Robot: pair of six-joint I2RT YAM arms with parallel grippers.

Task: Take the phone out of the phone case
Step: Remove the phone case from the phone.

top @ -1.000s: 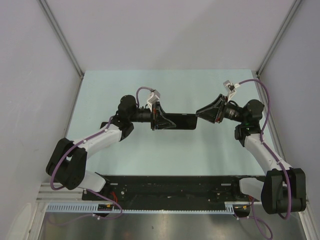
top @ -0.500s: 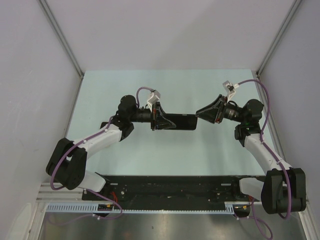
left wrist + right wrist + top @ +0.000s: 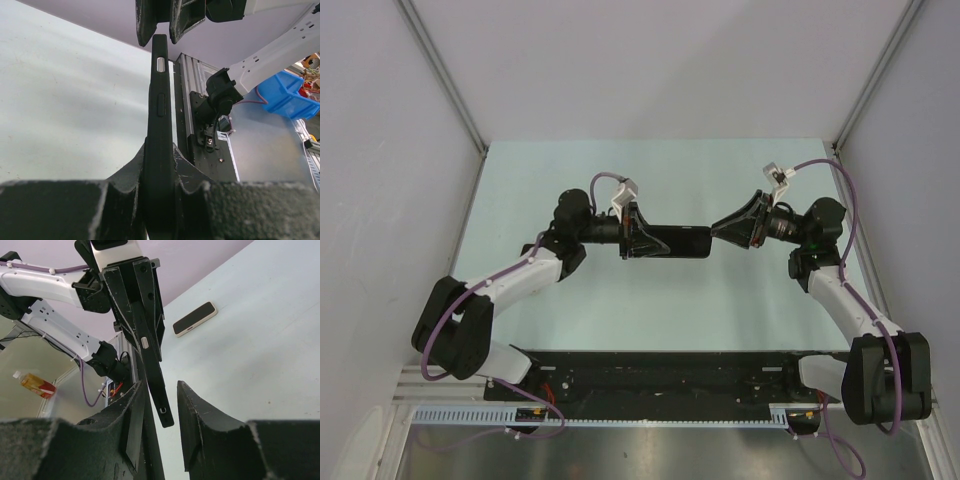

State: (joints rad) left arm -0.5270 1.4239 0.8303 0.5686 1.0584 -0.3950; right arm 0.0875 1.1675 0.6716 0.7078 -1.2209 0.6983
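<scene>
My left gripper (image 3: 638,240) is shut on one end of a black phone case (image 3: 675,242) and holds it level above the table. In the left wrist view the case (image 3: 159,100) stands edge-on between my fingers, side buttons showing. My right gripper (image 3: 715,232) is open, its jaws on either side of the case's far end (image 3: 165,415), not closed on it. A dark-screened phone with a pale rim (image 3: 195,319) lies flat on the table in the right wrist view. It is partly hidden in the top view. I cannot tell whether anything sits inside the case.
The pale green table (image 3: 632,152) has grey walls on three sides. A black rail with the arm bases (image 3: 660,370) runs along the near edge. A blue bin (image 3: 285,92) and a bottle (image 3: 35,382) lie beyond the table.
My right gripper has barely moved. The left gripper and case have barely moved.
</scene>
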